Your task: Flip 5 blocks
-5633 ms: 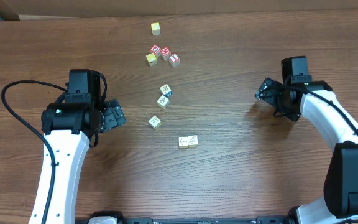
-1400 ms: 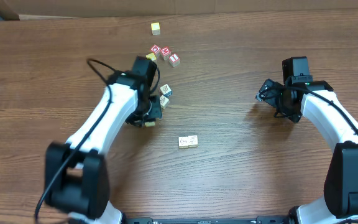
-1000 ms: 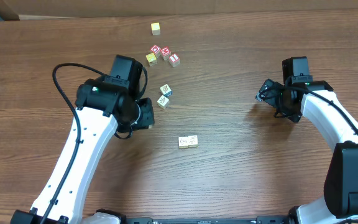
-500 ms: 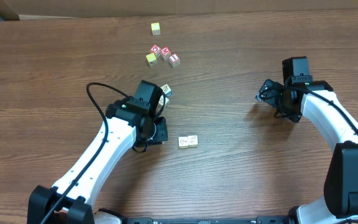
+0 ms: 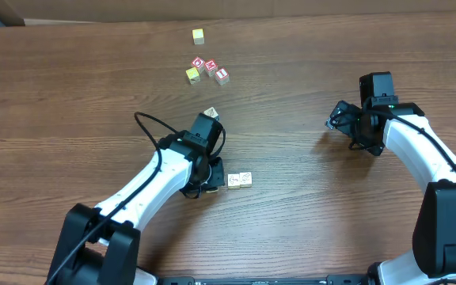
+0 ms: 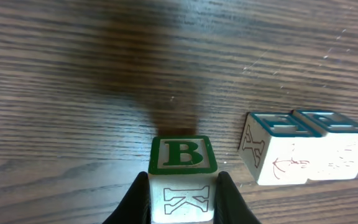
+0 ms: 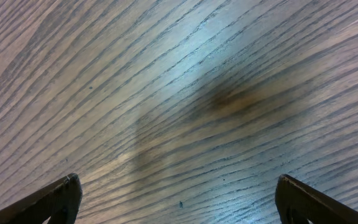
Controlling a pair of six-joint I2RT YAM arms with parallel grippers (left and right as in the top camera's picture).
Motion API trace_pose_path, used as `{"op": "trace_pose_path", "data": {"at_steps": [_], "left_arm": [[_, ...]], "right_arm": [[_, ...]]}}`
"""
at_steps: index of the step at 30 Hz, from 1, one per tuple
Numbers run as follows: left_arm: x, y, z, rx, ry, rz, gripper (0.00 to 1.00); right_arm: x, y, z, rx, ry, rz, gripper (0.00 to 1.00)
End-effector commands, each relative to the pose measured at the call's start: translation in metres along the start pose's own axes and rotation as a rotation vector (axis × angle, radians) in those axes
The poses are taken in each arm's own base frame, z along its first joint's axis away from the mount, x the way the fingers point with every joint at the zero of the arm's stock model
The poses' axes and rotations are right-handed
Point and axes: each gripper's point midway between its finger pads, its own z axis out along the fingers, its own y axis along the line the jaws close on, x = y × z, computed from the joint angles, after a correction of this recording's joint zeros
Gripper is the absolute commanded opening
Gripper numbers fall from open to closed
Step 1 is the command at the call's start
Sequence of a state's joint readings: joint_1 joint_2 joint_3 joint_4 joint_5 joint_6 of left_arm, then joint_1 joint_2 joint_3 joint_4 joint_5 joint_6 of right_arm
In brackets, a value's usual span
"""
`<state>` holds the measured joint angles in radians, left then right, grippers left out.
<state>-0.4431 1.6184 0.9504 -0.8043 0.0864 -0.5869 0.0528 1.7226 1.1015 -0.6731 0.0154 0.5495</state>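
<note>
My left gripper [image 6: 182, 202] is shut on a pale block [image 6: 183, 176] with a green B on top and an outlined K facing the camera. Whether it touches the wood I cannot tell. Just right of it, two more blocks [image 6: 272, 149] [image 6: 337, 148] lie side by side with teal-edged tops. From overhead, the left gripper [image 5: 210, 184] sits close left of that pair [image 5: 240, 180]. Another block [image 5: 211, 115] peeks out behind the left arm. My right gripper [image 5: 340, 117] hangs open at the far right, and the right wrist view shows only bare wood between its fingertips [image 7: 58, 198].
Red-faced letter cubes [image 5: 210, 67] and a yellow cube [image 5: 192, 75] cluster at the back of the table [image 5: 307, 206]. Another yellow cube [image 5: 199, 36] lies farther back. The left arm's cable [image 5: 153, 125] loops over the table.
The left arm has swung right and toward the front, carrying the block from beside the middle blocks to just left of the pair. The right arm has not moved.
</note>
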Motion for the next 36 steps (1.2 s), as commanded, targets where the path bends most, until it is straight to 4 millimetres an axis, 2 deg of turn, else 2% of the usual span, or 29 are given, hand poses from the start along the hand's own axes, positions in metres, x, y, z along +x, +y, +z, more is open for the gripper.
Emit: {"op": "trace_pose_path", "data": {"at_steps": [1,8,21,27,36], "left_arm": [[0.004,-0.001,0.008,-0.007,0.023,-0.024,0.12],[0.000,-0.003,0.018,-0.005,0.022,-0.022,0.12],[-0.003,-0.004,0.015,-0.002,0.016,-0.015,0.30],[-0.009,-0.009,0.005,0.001,0.008,-0.013,0.31],[-0.031,-0.020,-0.022,0.000,-0.043,0.016,0.31]], "right_arm": [[-0.010,0.003,-0.009,-0.011,-0.041,0.002,1.00],[-0.010,0.003,-0.009,-0.011,-0.041,0.002,1.00],[-0.010,0.003,-0.009,-0.011,-0.041,0.002,1.00],[-0.010,0.003,-0.009,-0.011,-0.041,0.002,1.00],[-0.010,0.003,-0.009,-0.011,-0.041,0.002,1.00]]}}
